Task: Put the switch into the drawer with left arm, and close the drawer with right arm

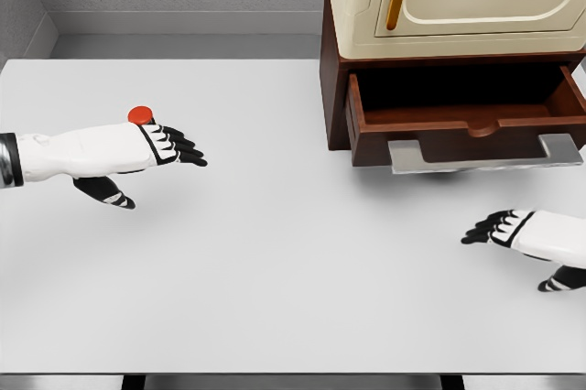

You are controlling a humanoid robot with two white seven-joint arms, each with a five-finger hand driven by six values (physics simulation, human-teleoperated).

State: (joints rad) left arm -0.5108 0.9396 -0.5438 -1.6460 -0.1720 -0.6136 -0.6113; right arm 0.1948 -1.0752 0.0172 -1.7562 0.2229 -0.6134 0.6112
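Note:
A small switch with a red round top (140,114) peeks out from behind my left hand (169,147), which hovers over it with fingers stretched out flat and thumb hanging below; most of the switch is hidden. The brown drawer (467,124) stands pulled out at the right, its inside dark and its grey handle (485,154) facing me. My right hand (499,228) rests open low on the table's right side, below and in front of the drawer.
A cream cabinet (458,1) with a gold handle sits on top of the brown drawer unit. The white table (293,253) stretches between the two hands; its front edge runs along the bottom.

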